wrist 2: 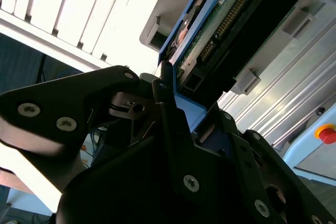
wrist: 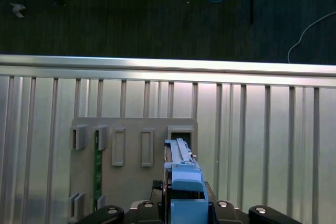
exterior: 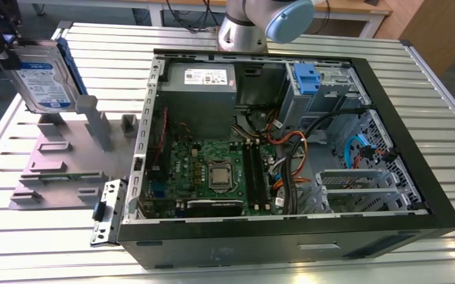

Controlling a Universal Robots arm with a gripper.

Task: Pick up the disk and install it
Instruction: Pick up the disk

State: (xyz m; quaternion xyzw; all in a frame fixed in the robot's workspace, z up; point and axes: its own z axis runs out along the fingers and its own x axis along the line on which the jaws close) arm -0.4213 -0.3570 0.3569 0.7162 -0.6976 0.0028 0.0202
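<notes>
The disk (exterior: 47,80), silver with a white-and-blue label and a blue carrier frame, hangs upright in the air at the exterior view's far left, above the grey fixture plate (exterior: 61,157). My gripper (exterior: 10,47) is shut on its upper end. In the second wrist view the black fingers (wrist 2: 168,114) clamp the blue frame, and the disk's (wrist 2: 226,30) green circuit board and connector face the camera. In the first wrist view the disk's blue carrier (wrist: 184,174) sticks out from the gripper (wrist: 184,205) over an empty slot of the fixture plate (wrist: 131,129).
The open computer case (exterior: 440,177) lies on the slatted metal table (exterior: 116,53), to the exterior view's right of the plate. Inside it are a grey power-supply box (exterior: 199,83), a motherboard (exterior: 211,171) and a drive bay with a blue clip (exterior: 306,77). A green board (wrist: 96,166) stands in the plate.
</notes>
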